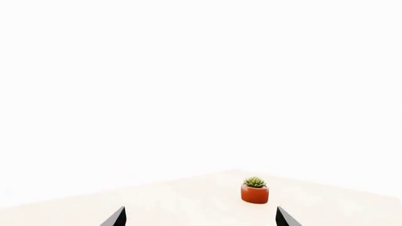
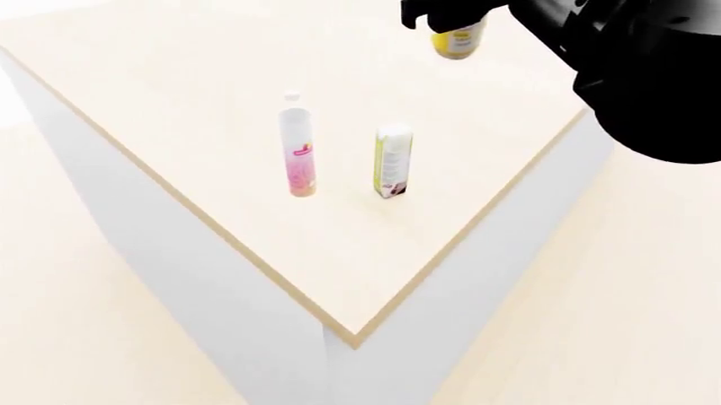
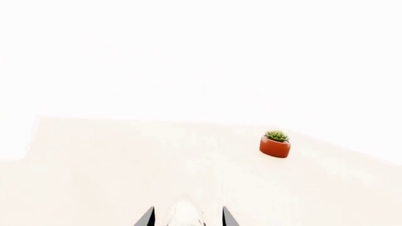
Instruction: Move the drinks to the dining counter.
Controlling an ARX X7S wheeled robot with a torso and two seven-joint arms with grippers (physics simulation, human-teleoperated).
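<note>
The head view looks steeply down on the counter point(image 2: 169, 84) corner from close above; both wrist views skim low and level across the counter toward a potted plant point(image 1: 254, 189), which they share; the right sits nearer it.

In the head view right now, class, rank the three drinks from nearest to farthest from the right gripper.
1. The glass bottle with the yellow label, at the right gripper, top of the view, over the dining counter.
2. The yellow-green carton, standing mid-counter, below the gripper.
3. The slim white bottle with the pink label, further left of the carton.
</note>
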